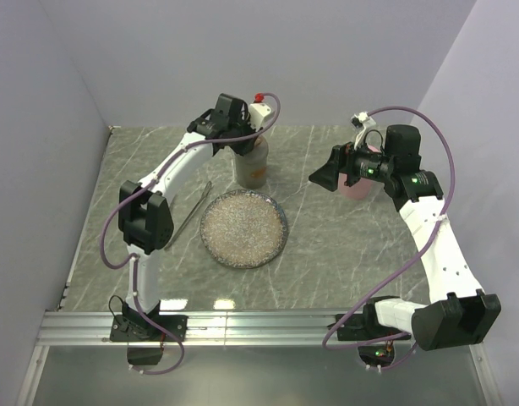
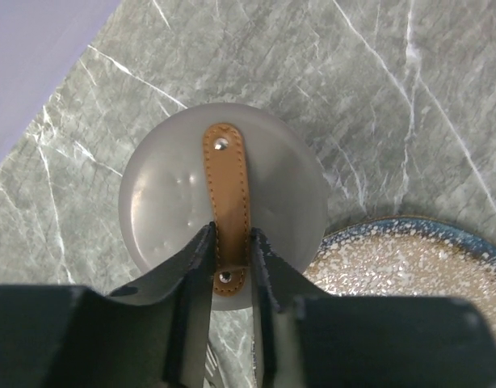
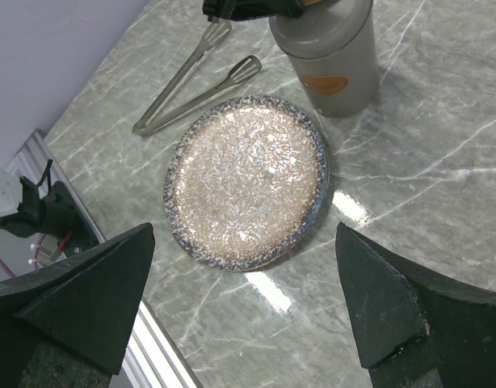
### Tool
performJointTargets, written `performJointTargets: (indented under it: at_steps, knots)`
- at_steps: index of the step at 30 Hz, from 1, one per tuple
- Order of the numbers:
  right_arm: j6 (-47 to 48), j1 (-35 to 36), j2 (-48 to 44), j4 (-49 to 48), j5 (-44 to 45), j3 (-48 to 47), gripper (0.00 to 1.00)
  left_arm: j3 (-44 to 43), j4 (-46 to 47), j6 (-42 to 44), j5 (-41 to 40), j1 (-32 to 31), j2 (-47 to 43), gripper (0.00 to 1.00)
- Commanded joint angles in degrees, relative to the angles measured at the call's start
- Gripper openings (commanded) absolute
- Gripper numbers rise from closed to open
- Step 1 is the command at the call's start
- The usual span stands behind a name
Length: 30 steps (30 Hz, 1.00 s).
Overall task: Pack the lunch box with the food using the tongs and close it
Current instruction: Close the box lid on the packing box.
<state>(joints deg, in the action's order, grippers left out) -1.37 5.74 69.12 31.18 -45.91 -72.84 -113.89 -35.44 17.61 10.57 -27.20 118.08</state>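
Observation:
The lunch box is a grey cylinder standing upright behind the plate, seen from the side in the right wrist view. A brown leather strap runs across its round lid. My left gripper is directly above it, shut on the near end of the strap, one finger pressed to each side. The tongs lie flat on the table left of the plate. My right gripper hovers wide open and empty, high above the table at the right. No food is in view.
A speckled round plate sits mid-table with nothing on it, its rim close to the lunch box. A pink object stands partly hidden behind my right arm. Walls close the table on the left, back and right.

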Motion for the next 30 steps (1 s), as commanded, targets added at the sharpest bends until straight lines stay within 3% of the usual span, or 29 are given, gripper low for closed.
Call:
performJointTargets:
  at_steps: [1,13,22,30]
  knots:
    - [0.8,-0.2,-1.5,-0.5,0.2,-0.1,1.0,-4.3,-0.5,-1.4,-0.6,-0.1,0.7,0.23]
    - [2.3,-0.2,-1.7,-0.2,-0.1,-0.1,1.0,-9.8,-2.6,-5.1,1.7,0.9,3.3,0.08]
    - [2.3,-0.2,-1.9,-0.2,-0.2,0.4,1.0,-11.0,-4.1,-8.9,6.5,3.8,4.4,0.06]
    - [2.5,-0.2,-1.7,-0.2,-0.1,0.5,1.0,-10.3,-4.8,-8.4,6.0,3.9,5.2,0.06]
